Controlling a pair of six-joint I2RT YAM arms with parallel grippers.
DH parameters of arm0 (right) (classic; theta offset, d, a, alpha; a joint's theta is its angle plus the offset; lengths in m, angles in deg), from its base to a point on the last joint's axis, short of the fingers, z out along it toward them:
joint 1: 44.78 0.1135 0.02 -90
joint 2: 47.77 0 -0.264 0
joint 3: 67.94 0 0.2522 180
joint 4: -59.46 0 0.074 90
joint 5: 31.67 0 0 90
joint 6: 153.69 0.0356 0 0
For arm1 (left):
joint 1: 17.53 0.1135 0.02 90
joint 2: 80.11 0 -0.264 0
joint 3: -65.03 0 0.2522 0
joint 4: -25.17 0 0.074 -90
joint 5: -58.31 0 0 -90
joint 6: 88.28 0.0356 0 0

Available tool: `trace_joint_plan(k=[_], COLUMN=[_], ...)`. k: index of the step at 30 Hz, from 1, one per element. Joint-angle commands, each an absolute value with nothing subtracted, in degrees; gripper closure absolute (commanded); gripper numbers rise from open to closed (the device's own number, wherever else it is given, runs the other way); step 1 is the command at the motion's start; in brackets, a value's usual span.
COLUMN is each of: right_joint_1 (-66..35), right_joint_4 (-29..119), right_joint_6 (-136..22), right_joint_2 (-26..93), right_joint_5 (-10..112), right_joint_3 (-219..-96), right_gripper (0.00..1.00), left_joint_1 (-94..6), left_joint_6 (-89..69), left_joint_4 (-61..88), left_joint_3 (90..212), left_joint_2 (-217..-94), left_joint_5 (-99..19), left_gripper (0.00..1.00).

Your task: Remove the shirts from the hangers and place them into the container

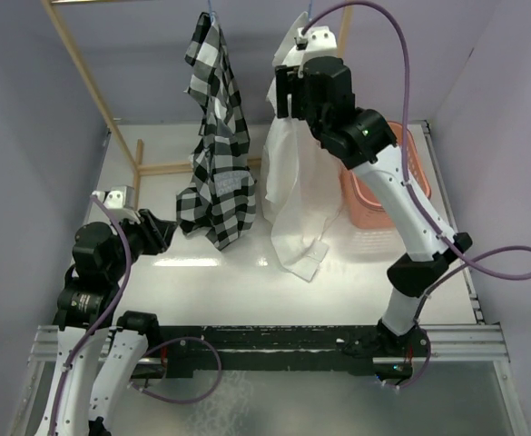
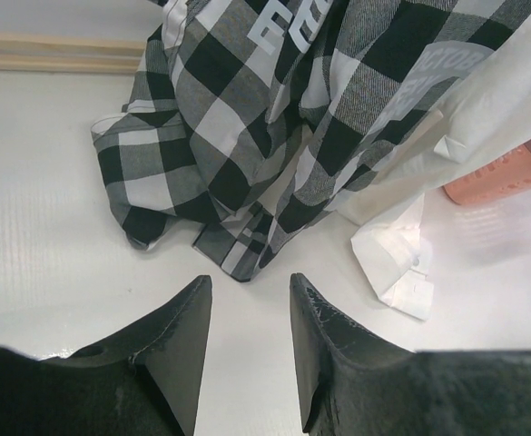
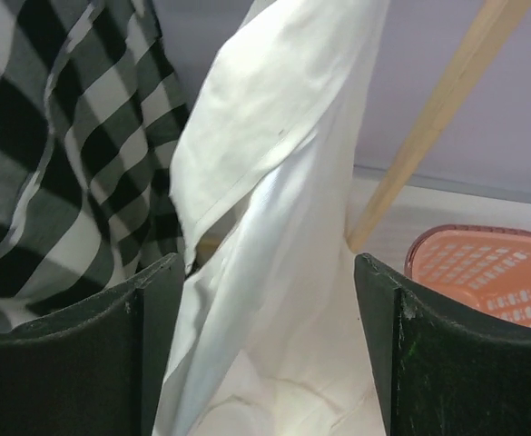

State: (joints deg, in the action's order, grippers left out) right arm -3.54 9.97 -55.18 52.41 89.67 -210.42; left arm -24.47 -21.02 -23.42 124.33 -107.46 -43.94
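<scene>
Two shirts hang from the rail on thin light-blue hangers, and their hems reach the table. The black-and-white plaid shirt is on the left, the white shirt on the right. My right gripper is raised against the upper white shirt, open wide, with loose fabric hanging between its fingers. My left gripper stands open and empty well above the table, just short of the plaid hem. The salmon-pink container stands right of the white shirt, partly hidden by my right arm.
Wooden rack poles slant up at the back left and behind the white shirt. A wooden base bar lies along the back of the table. A white cuff rests on the table.
</scene>
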Motion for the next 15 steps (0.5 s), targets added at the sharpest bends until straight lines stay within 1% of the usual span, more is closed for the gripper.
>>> trace_joint_plan(k=[1,2,4,6,8,9,12,15], right_joint_1=[-5.37,-5.77,-7.32,-10.05,-13.07,-14.93,-20.02,-22.95], right_joint_4=[9.02,8.87,8.80,9.85,12.25,13.61,15.20,15.13], right_joint_6=[-56.40,-56.24,-54.78,-51.45,-48.96,-47.16,-44.33,-43.57], right_joint_2=[52.87,53.22,52.84,50.75,47.97,46.54,44.42,44.36], right_joint_5=[89.44,89.20,87.44,83.91,80.23,76.95,69.39,63.52], right_joint_3=[-219.75,-219.94,-218.76,-215.30,-209.92,-207.40,-203.38,-203.17], right_gripper=[0.23,0.24,0.29,0.38,0.49,0.53,0.55,0.53], left_joint_1=[-25.00,-25.00,-25.00,-25.01,-25.00,-25.09,-25.09,-25.09], left_joint_6=[-19.71,-19.71,-19.72,-19.71,-19.80,-19.81,-19.81,-19.80], left_joint_4=[-20.75,-20.76,-20.82,-20.79,-20.89,-20.93,-20.82,-20.83], left_joint_3=[124.85,124.85,124.84,124.85,124.84,124.80,124.76,124.82], left_joint_2=[-107.01,-107.07,-107.10,-107.04,-106.87,-106.86,-106.98,-107.29], left_joint_5=[-44.44,-44.41,-44.43,-44.29,-44.11,-44.08,-44.16,-44.29], left_gripper=[0.56,0.56,0.56,0.56,0.56,0.56,0.56,0.56])
